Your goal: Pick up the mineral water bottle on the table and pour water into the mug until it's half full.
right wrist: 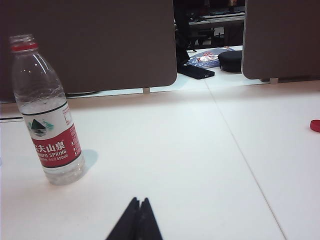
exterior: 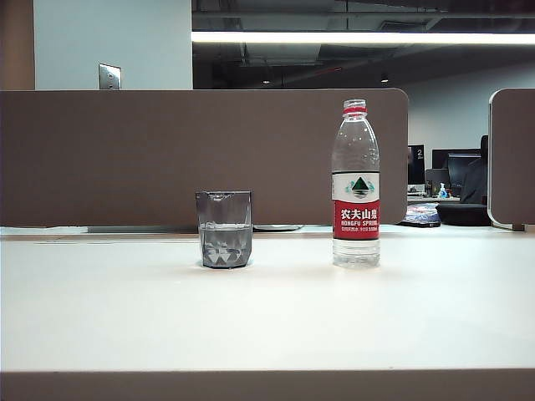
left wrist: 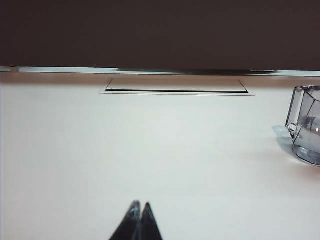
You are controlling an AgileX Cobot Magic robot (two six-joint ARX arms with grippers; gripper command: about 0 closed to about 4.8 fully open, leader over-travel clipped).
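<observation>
Bottle near right claw, untouched; claw clenched, empty, low over surface. Left claw likewise clenched, empty, with mug well off to one side. In exterior view, bottle upright, uncapped, right of mug; mug partly filled with water. Red cap lying apart.

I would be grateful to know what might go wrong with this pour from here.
The mineral water bottle stands uncapped, so a hard squeeze or tilt could spill. The mug already holds water near halfway, so pouring may overfill it. Both hands, left and right, are shut and must open first.
</observation>
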